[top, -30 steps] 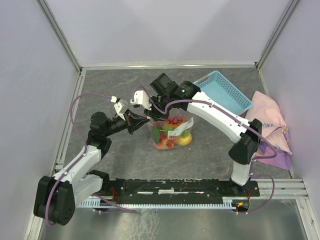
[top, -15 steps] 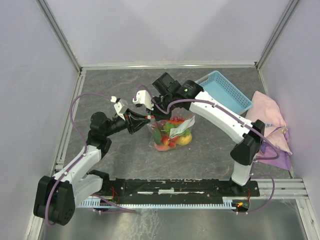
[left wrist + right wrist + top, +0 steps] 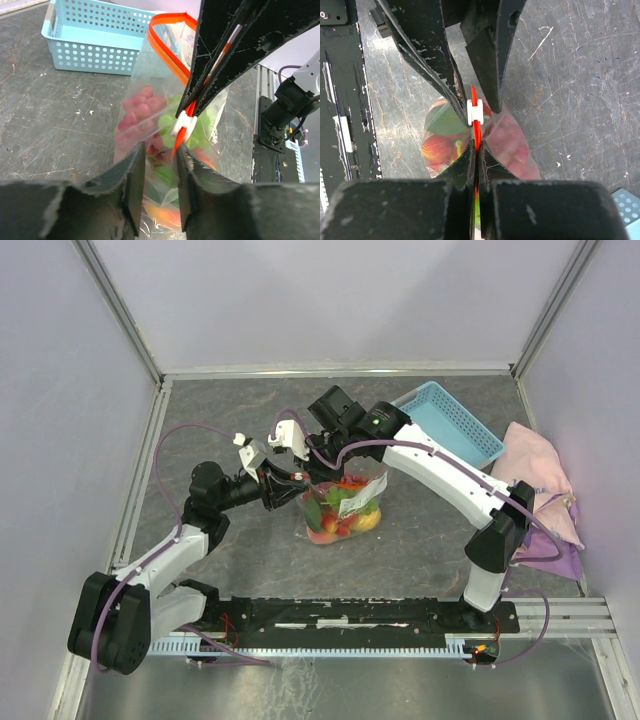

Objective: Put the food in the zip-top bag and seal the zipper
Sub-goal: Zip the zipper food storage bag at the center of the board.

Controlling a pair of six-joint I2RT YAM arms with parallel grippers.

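1. Zip-top bag (image 3: pixel 342 502): stands near the middle of the bench (image 3: pixel 230 410), mouth uppermost, with the food (image 3: pixel 340 515) inside it.
2. Right tool (image 3: pixel 475 150): fingers pressed together on the zipper (image 3: pixel 166 54), just beside the white slider (image 3: pixel 476 111).
3. Left tool (image 3: pixel 160 155): fingers flank the white slider with a narrow gap between them; whether they pinch it cannot be told.
4. Light blue basket (image 3: pixel 450 420): at the far right corner.
5. Pink cloth (image 3: pixel 540 485): against the right edge, well apart from the bag.
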